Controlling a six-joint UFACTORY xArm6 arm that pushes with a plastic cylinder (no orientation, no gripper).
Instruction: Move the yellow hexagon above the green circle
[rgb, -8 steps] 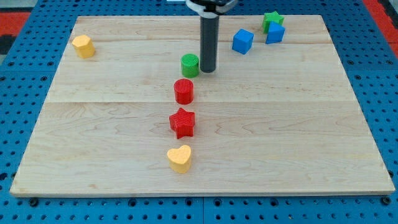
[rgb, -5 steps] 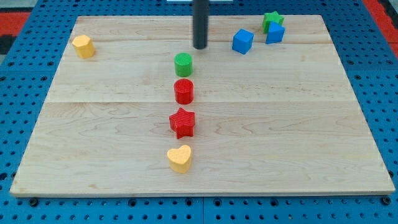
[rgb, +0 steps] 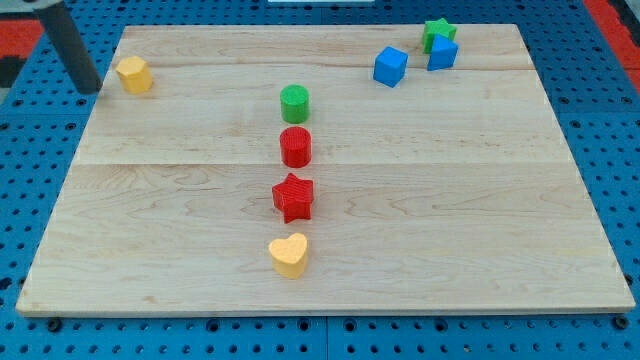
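The yellow hexagon (rgb: 133, 74) sits near the board's upper left corner. The green circle (rgb: 295, 103) stands at the upper middle, far to the hexagon's right. My tip (rgb: 89, 87) is at the view's upper left, just left of the yellow hexagon, a small gap apart, at the board's left edge.
A red circle (rgb: 295, 146), a red star (rgb: 293, 196) and a yellow heart (rgb: 289, 255) line up below the green circle. A blue cube, a blue triangle and a green star (rgb: 437, 32) sit at the upper right. The wooden board (rgb: 450, 220) lies on a blue pegboard.
My tip has moved from beside the green circle up and then far left to the yellow hexagon's left side. The green circle shifted slightly left. Other blocks have not moved.
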